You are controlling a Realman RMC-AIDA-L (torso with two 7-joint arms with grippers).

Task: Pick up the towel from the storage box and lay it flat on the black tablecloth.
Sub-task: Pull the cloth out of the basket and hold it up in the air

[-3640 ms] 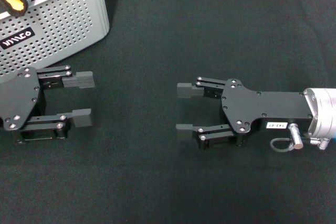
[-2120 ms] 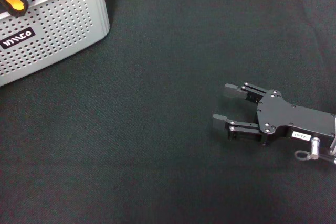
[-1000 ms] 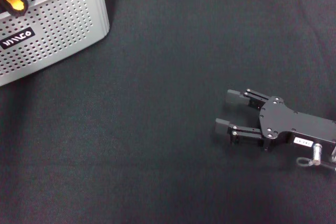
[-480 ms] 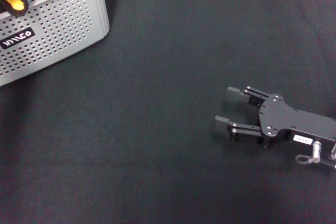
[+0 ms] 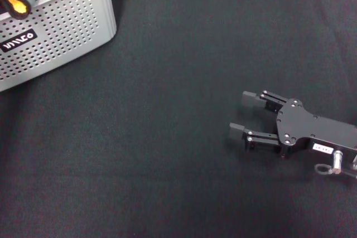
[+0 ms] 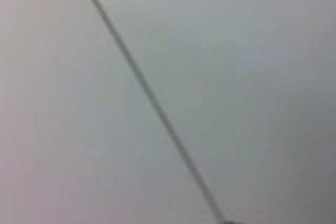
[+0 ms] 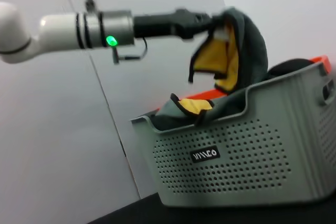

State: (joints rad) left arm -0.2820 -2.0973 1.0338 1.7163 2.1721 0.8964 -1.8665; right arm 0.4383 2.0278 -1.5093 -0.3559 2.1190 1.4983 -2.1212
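Spread beneath the right claw point(image 5: 242, 114) and well beyond it on every side, over the counter: the black tablecloth point(image 5: 167, 154), bare around the claw.

Standing far off from the right claw, diagonally ahead of its fingertips and on the cloth's far corner: the storage box point(image 5: 61, 32), grey and perforated, with a black label point(image 5: 18, 40) facing the claw.

Reaching over that box in the right wrist view: the left arm point(image 7: 79, 30), white, with a small green light point(image 7: 111, 41).

Hanging directly below the left claw point(image 7: 207, 22) and raised above the box rim: the towel point(image 7: 223, 61), bunched, yellow face showing inside a dark grey fold. Trailing under the claw into the box: a lower yellow part with black edging point(image 7: 191, 106), draped at the rim.

Pinched on the towel's top edge, jaws closed on the fabric: the left claw, out of sight from the head.

Lying low over the cloth, well apart from box and towel, jaws spread wide and holding nothing: the right claw.
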